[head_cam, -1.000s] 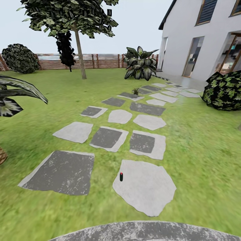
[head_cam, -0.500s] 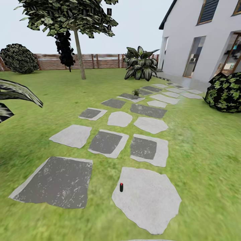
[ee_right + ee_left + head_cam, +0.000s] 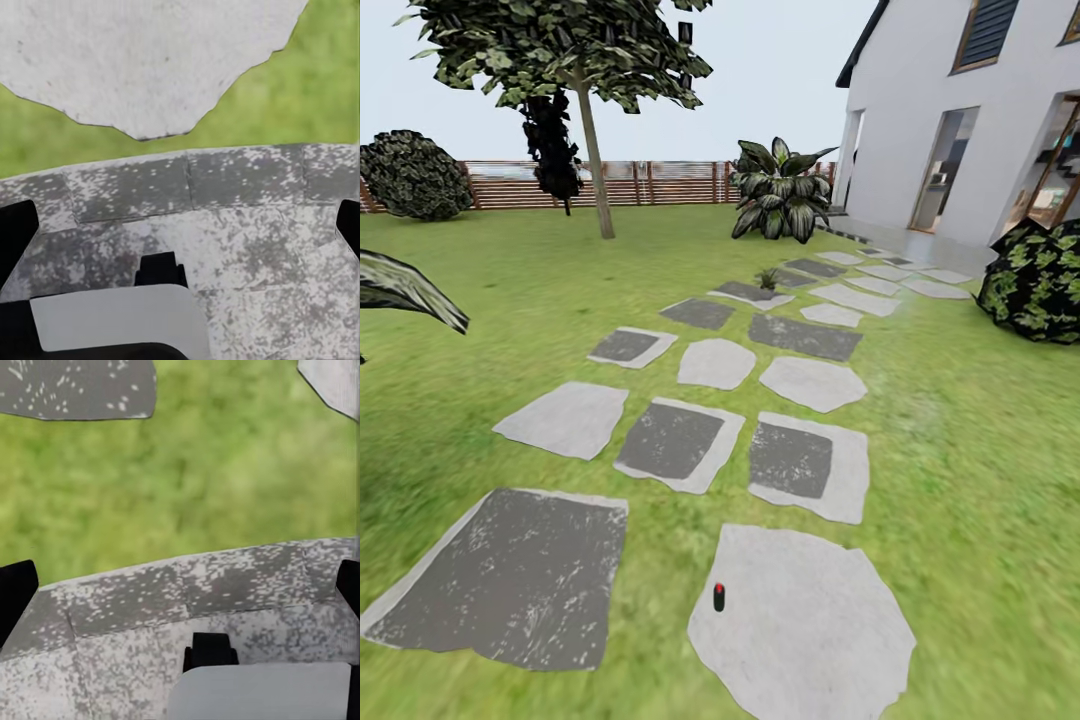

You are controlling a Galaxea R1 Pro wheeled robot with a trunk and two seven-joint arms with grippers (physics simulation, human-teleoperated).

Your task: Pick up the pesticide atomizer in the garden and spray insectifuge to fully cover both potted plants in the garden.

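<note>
The pesticide atomizer (image 3: 718, 597), a slim dark bottle with a red top, stands upright at the left edge of the nearest pale stepping slab (image 3: 810, 630) in the head view. Far up the path, one small tuft grows at a grey slab; a potted plant's striped leaf shows at the left edge. My left gripper (image 3: 180, 592) hangs open over the speckled grey paving (image 3: 187, 585) and grass, its dark fingertips (image 3: 15, 596) at the picture's sides. My right gripper (image 3: 180, 232) is open too, above the same paving's edge, with a pale slab (image 3: 142, 60) beyond it.
Stepping slabs (image 3: 670, 440) run across the lawn toward the white house (image 3: 960, 110). A tree (image 3: 595, 150) and the brown slatted fence (image 3: 660, 183) stand at the back, with a large leafy plant (image 3: 780, 195). A dark bush (image 3: 1035, 280) is on the right and a striped leaf (image 3: 405, 285) at the left edge.
The whole head view has moved forward. The atomizer and slabs now sit lower and larger in the picture, and the round paving's edge has dropped out of the bottom.
</note>
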